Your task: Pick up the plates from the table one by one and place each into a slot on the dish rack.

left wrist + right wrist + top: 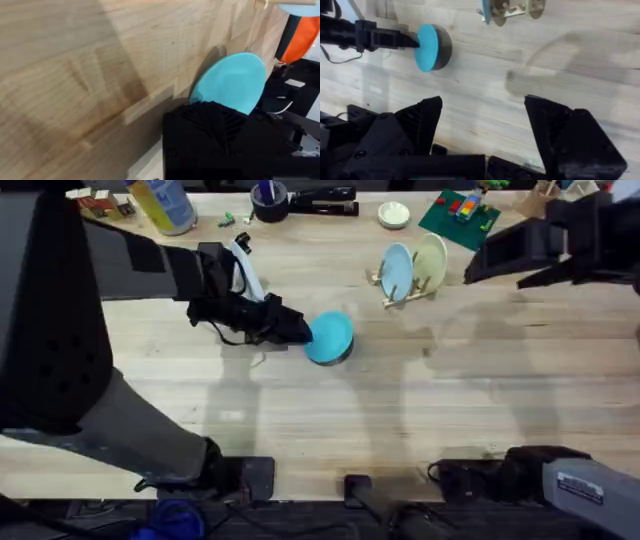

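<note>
Pinching the turquoise plate (329, 337) by its left rim, the left gripper (300, 331) holds it tilted above mid-table (330, 410). Right gripper (482, 117) hovers far right, jaws spread. Two plates stand in the dish rack (410, 288).

Turquoise plate (427, 47) tilted, apparently pinched by the left end effector (410, 41).

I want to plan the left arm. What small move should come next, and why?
Probably hold the turquoise plate still for the right gripper to take. The left end effector grips its edge, tilted off the table, and the rack already holds two plates.
</note>
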